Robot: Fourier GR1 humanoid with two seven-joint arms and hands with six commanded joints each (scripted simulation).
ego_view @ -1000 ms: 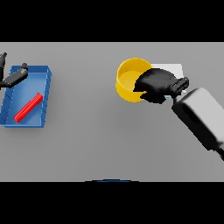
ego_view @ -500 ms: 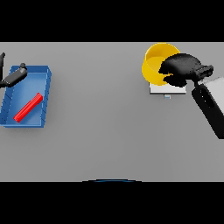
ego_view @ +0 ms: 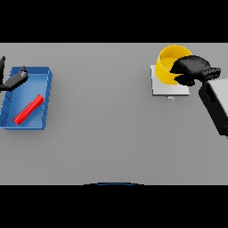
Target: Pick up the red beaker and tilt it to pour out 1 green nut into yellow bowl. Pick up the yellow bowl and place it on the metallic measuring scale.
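On the grey table point(ego_view: 111, 133), a blue tray point(ego_view: 44, 89) holds the red beaker point(ego_view: 28, 108), lying flat. The right hand point(ego_view: 192, 70) has its fingers curled around the yellow bowl point(ego_view: 168, 67), over the metallic measuring scale point(ego_view: 167, 89). The left hand point(ego_view: 13, 81), fingers straight, is at the tray's edge.

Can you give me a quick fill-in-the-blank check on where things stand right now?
1. The right hand is curled on the rim of the ____ bowl.
2. The bowl is over the metallic measuring ____, near the table's far right.
3. The red beaker lies inside the ____ tray.
4. The left hand shows at the tray's far ____ corner.

Missing words: yellow; scale; blue; left
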